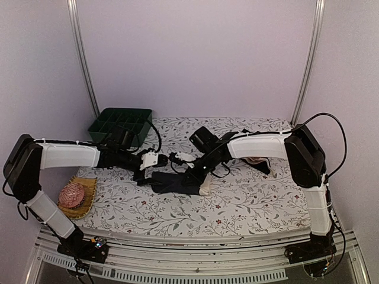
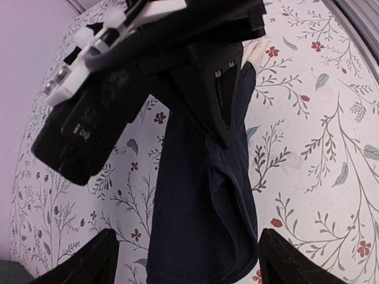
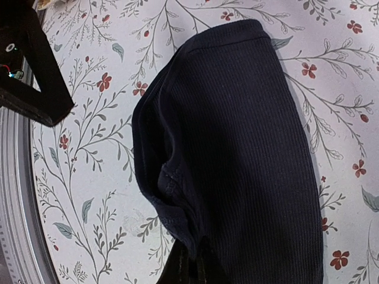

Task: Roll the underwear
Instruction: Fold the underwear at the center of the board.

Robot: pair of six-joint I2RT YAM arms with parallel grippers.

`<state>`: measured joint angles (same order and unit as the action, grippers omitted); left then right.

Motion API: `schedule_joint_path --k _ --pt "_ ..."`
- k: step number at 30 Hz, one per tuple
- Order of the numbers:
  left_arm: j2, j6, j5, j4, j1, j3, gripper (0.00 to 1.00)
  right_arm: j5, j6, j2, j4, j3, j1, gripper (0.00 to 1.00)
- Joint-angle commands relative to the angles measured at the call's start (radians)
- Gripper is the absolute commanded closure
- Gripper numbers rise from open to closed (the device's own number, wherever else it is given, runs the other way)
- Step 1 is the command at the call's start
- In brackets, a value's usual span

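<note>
A black ribbed underwear [image 1: 176, 182] lies stretched out on the floral cloth in the middle of the table. My right gripper [image 3: 198, 267] is shut on a fold near its middle; the same gripper [image 1: 198, 173] shows in the top view. My left gripper [image 2: 186, 239] hangs open over the left end of the underwear [image 2: 201, 219], one black finger [image 2: 89, 263] on each side and apart from the fabric. In the top view the left gripper [image 1: 148, 174] is at the garment's left end. A bit of cream fabric [image 1: 205, 189] shows at the right end.
A dark green compartment tray [image 1: 121, 124] stands at the back left. A pink knitted ball [image 1: 71, 194] sits in a wicker basket [image 1: 90, 186] at the front left. Another beige and dark garment [image 1: 258, 160] lies under the right forearm.
</note>
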<state>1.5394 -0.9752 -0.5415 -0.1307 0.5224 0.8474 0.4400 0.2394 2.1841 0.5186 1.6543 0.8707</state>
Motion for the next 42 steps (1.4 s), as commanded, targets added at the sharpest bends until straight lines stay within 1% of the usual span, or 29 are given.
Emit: schedule_joint_path --k 1,4,10,12,18,24,27,29,37,42 --pt "0.087 0.106 -0.049 -0.045 0.019 0.088 0.16 0.033 0.008 0.040 0.023 0.059 -0.014 0.98" --pt "0.137 0.154 -0.080 -0.067 0.018 0.131 0.18 0.039 0.014 0.050 0.018 0.072 -0.016 0.98" --pt "0.207 0.199 -0.172 -0.145 0.018 0.200 0.23 0.048 0.015 0.055 0.004 0.071 -0.021 0.98" --pt "0.220 0.209 -0.172 -0.148 0.017 0.208 0.26 0.049 0.013 0.053 0.002 0.071 -0.022 0.98" --pt "0.236 0.241 -0.163 -0.158 0.021 0.221 0.27 0.058 0.006 0.052 -0.012 0.065 -0.026 0.98" --pt "0.261 0.308 -0.173 -0.181 0.023 0.241 0.28 0.069 -0.010 0.046 -0.022 0.051 -0.040 0.98" --pt "0.261 0.362 -0.197 -0.144 0.026 0.229 0.29 0.076 -0.015 0.038 -0.022 0.034 -0.051 0.98" --pt "0.269 0.394 -0.188 -0.115 0.034 0.225 0.29 0.080 -0.016 0.019 -0.022 0.012 -0.058 0.98" --pt "0.321 0.477 -0.173 -0.026 0.081 0.227 0.28 0.079 -0.023 -0.114 -0.054 -0.154 -0.060 0.98" --pt "0.309 0.510 -0.189 0.068 0.114 0.176 0.24 0.089 -0.062 -0.193 -0.091 -0.248 -0.059 0.98"
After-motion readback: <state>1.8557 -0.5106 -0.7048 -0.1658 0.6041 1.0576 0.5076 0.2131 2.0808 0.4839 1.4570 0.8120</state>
